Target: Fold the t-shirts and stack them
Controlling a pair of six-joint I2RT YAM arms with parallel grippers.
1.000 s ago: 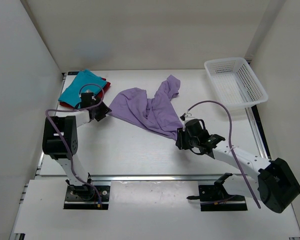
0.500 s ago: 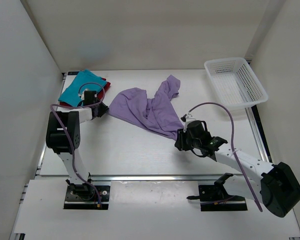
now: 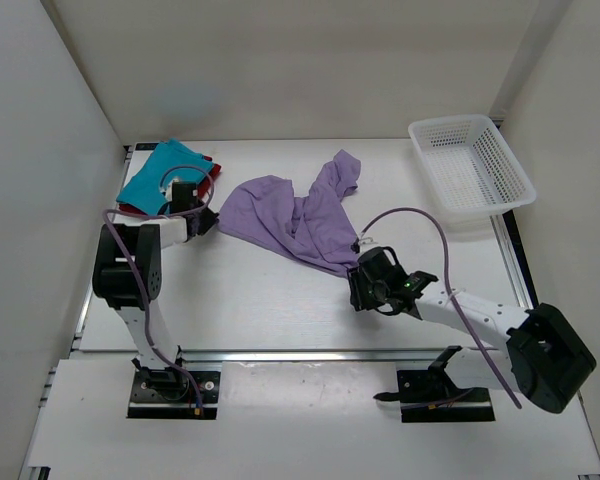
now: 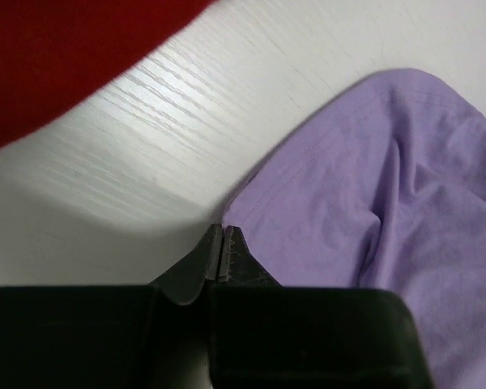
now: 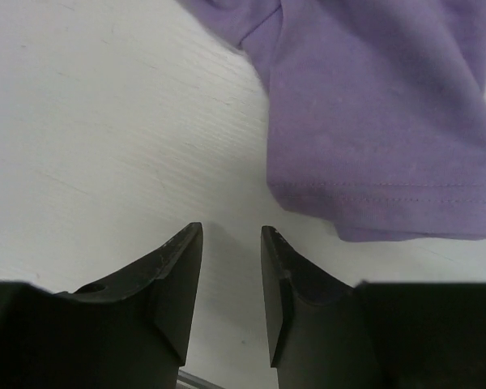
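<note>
While the lavender t-shirt point(image 3: 300, 220) lies mid-frame, we see both claws.
Left gripper point(image 4: 221, 232) pressed together at its hem, right gripper point(image 5: 232, 237) spread.

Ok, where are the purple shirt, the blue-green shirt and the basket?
purple shirt point(image 3: 300, 215): top view, its crumpled middle.
blue-green shirt point(image 3: 158, 175): top view, its folded top face.
basket point(image 3: 513, 160): top view, its right rim.

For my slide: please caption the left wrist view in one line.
Left gripper closed at a corner of the lavender t-shirt; dark red t-shirt lies apart on the table.
</note>
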